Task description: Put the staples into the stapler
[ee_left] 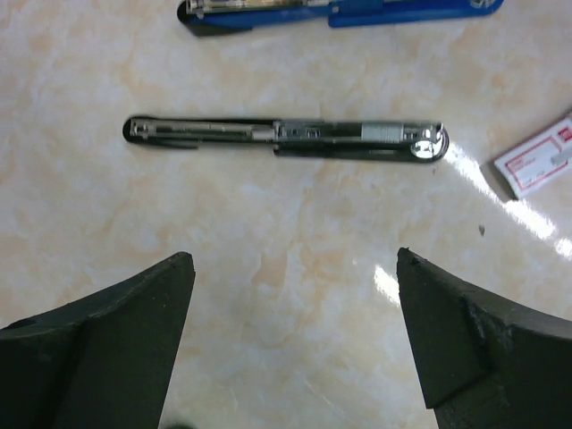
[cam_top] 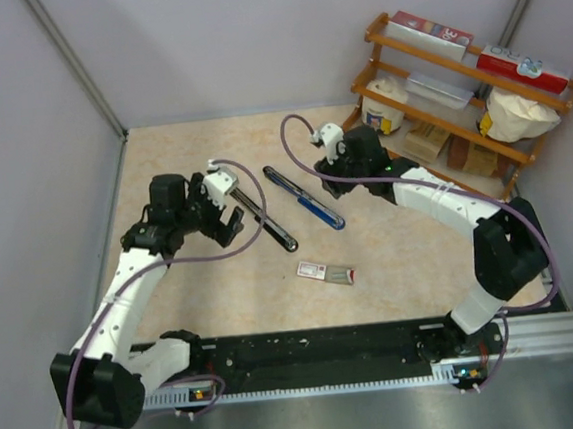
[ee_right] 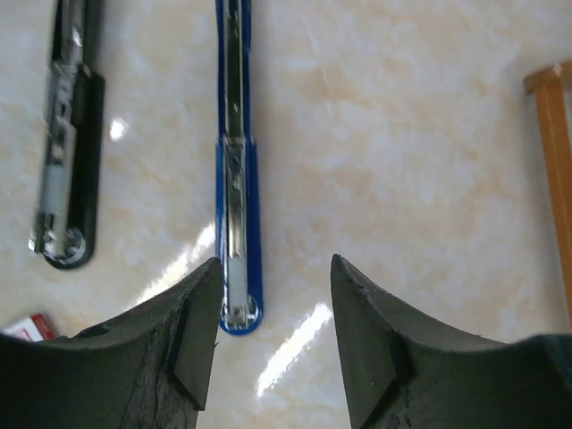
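Nearest the arm bases, the staples [cam_top: 326, 271] lie in their white box on the surface [cam_top: 400, 255], held by neither hand, so loading looks not yet begun. Beyond them the black stapler [cam_top: 267, 218] and blue stapler [cam_top: 306, 200] lie opened flat, side by side. The left hand [ee_left: 295, 268] hangs open and empty over the black one, the right hand [ee_right: 273, 264] likewise over the blue. There is open room around the box; a wooden shelf [cam_top: 456, 89] crowds the far right.

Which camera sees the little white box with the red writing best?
The top external view: the whole staple box lies on the table, nothing covering it. The left wrist view shows it bigger but cut off at the picture's edge. The right wrist view catches only a corner, bottom left.
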Tool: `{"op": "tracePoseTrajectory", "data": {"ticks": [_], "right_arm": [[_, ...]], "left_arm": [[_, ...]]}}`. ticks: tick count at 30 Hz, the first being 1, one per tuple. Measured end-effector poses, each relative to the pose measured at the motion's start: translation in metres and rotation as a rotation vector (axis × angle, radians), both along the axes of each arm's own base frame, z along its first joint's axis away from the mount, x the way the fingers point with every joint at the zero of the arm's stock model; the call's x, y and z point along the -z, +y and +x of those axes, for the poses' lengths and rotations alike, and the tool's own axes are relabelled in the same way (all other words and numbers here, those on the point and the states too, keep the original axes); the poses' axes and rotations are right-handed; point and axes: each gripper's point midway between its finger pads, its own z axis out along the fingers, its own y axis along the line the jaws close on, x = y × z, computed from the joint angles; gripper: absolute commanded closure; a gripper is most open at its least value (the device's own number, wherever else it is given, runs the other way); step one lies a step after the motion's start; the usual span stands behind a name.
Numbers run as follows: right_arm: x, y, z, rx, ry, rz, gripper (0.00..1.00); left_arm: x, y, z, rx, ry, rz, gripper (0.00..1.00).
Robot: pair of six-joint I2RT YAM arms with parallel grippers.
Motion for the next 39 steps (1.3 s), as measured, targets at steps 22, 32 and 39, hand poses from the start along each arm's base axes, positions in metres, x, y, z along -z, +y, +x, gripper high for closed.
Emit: {"op": "tracePoseTrajectory", "data": {"ticks": [22,32,39], "right_arm": [[0.101,-0.04,-0.028,-0.084,0.233,-0.098,0.57],[0.115,-0.039,-0.033,-0.097,0.275,-0.107,0.61],[0.117,-0.039,-0.037,-0.119,0.285,-0.116,0.61]], "left_arm": [[0.062,-0.091,0.217,-0.212,0.426,-0.261,0.02],[0.071,-0.077,0.23,-0.301,0.499,-0.366,0.01],[0.088,-0.073,0.234,-0.332,0.54,-0.374,0.02]]}}
